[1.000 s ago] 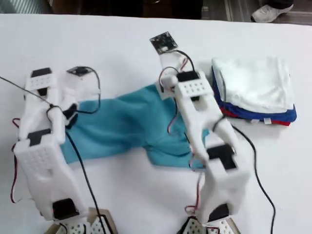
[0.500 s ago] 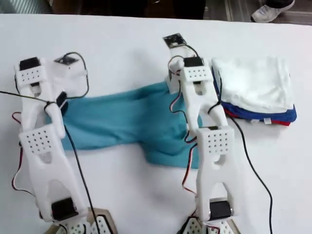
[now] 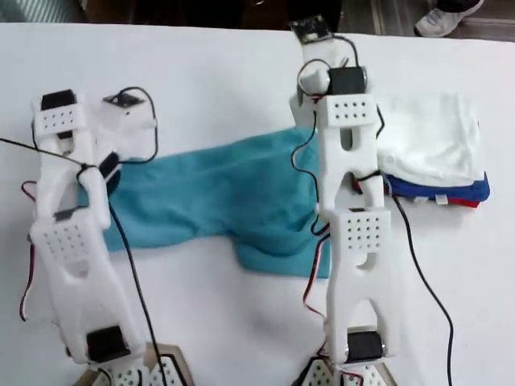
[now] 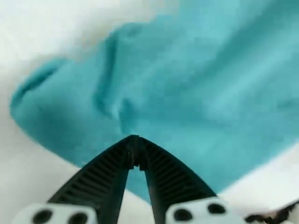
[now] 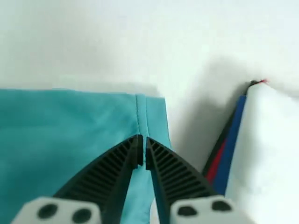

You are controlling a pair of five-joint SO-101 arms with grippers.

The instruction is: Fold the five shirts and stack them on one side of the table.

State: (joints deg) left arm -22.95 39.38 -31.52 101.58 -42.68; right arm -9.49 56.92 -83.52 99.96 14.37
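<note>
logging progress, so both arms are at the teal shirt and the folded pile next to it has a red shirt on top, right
The top shirt of the folded pile is white; blue and red ones lie under it, as the high view shows. The rest about the teal shirt holds.

Bright, even light falls from above on the white table (image 3: pixel 201 64), which is washed almost featureless in the high view. Shadows are soft and short. A faint grey one lies beside the right arm (image 3: pixel 354 241) on the teal shirt (image 3: pixel 209 193), and another runs under the edge of the stack of folded shirts (image 3: pixel 426 153). In the right wrist view a broad, soft shadow spreads over the table between shirt and stack. The stack's white top layer glares, and its folds barely show. In the left wrist view the teal shirt is smeared and out of focus, while the left gripper (image 4: pixel 134 142), close to the lens, reads clearly.
</note>
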